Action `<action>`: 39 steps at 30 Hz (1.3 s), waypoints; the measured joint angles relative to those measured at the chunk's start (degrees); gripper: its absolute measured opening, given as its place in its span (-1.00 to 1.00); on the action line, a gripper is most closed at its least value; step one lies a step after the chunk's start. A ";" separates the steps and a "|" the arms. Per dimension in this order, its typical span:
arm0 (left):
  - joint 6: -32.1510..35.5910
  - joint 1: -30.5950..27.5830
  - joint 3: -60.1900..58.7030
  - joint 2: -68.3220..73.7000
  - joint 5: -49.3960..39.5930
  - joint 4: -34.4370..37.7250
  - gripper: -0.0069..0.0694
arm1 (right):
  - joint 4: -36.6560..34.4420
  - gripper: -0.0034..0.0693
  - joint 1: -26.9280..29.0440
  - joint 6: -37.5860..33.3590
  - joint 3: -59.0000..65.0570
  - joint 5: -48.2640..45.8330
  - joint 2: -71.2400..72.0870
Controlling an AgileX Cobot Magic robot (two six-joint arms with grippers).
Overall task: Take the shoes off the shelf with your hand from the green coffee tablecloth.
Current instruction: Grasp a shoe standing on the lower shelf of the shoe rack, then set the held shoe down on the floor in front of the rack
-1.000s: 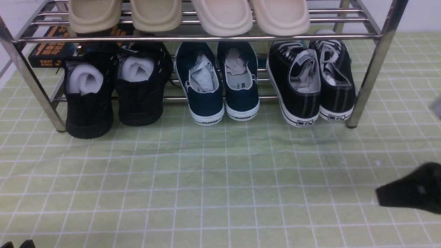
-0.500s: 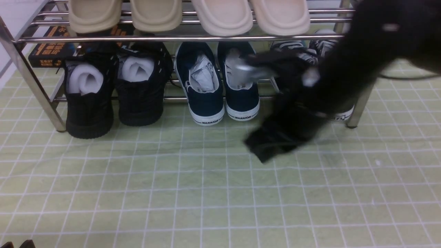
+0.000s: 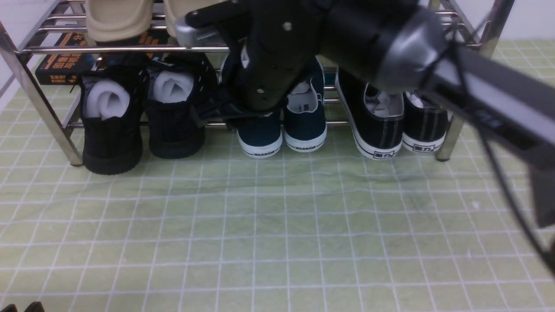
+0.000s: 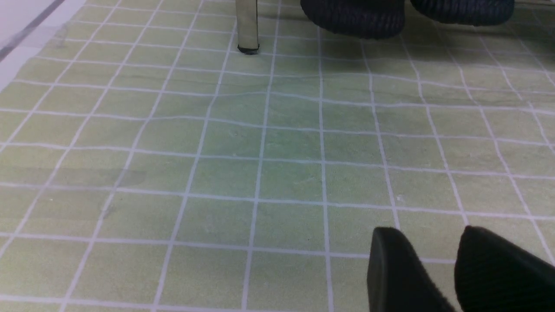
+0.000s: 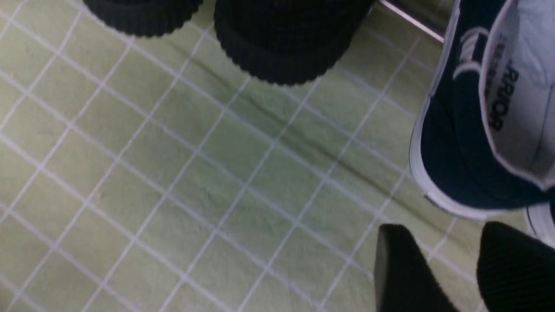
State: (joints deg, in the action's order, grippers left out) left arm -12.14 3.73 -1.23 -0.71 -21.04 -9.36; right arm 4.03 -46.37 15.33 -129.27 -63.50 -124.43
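The navy slip-on shoes stand on the lower tier of the chrome shelf (image 3: 130, 49), heels outward: the left one (image 3: 259, 138) and the right one (image 3: 305, 125). My right arm reaches in from the right and covers the left shoe's opening. My right gripper (image 3: 210, 115) hangs just in front of and left of that shoe. In the right wrist view this gripper (image 5: 440, 229) is open and empty over the green tablecloth (image 5: 217, 182), with the left navy shoe (image 5: 455, 143) just beyond it. My left gripper (image 4: 427, 234) is open and empty, low over the cloth.
All-black knit shoes (image 3: 112, 130) stand left of the navy pair and black lace-up sneakers (image 3: 377, 125) to the right. Beige slippers (image 3: 117, 19) lie on the top tier, and a dark book (image 3: 60, 65) lies behind. A shelf leg (image 4: 247, 26) stands ahead of my left gripper.
My right arm swung from the lower right edge up and leftward, and its gripper now hangs in front of the left navy shoe. The shoes and my left gripper have not moved.
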 joint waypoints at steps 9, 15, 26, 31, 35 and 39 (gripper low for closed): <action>0.00 0.00 0.00 0.00 0.00 0.00 -0.19 | 9.06 0.43 1.23 2.26 -4.63 6.59 -8.46; 0.00 0.00 0.00 0.00 0.00 0.00 -0.19 | 8.93 0.38 3.47 3.05 -4.68 9.82 -11.28; 0.00 0.00 0.00 0.00 0.00 0.00 -0.19 | 4.19 -0.69 3.96 3.05 -4.70 10.40 -11.52; 0.00 0.00 0.00 0.00 0.00 0.00 -0.19 | 1.18 -0.78 4.01 3.05 -4.70 7.03 -9.97; 0.00 0.00 0.00 0.00 0.00 0.00 -0.19 | -2.10 -0.78 4.01 3.05 -4.70 1.36 -6.57; 0.00 0.00 0.00 0.00 0.00 0.00 -0.19 | -6.93 -0.78 3.94 1.12 -4.64 -2.67 -1.69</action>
State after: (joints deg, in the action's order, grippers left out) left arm -12.14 3.73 -1.23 -0.71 -21.04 -9.36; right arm -2.90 -42.42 16.45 -133.91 -66.18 -126.12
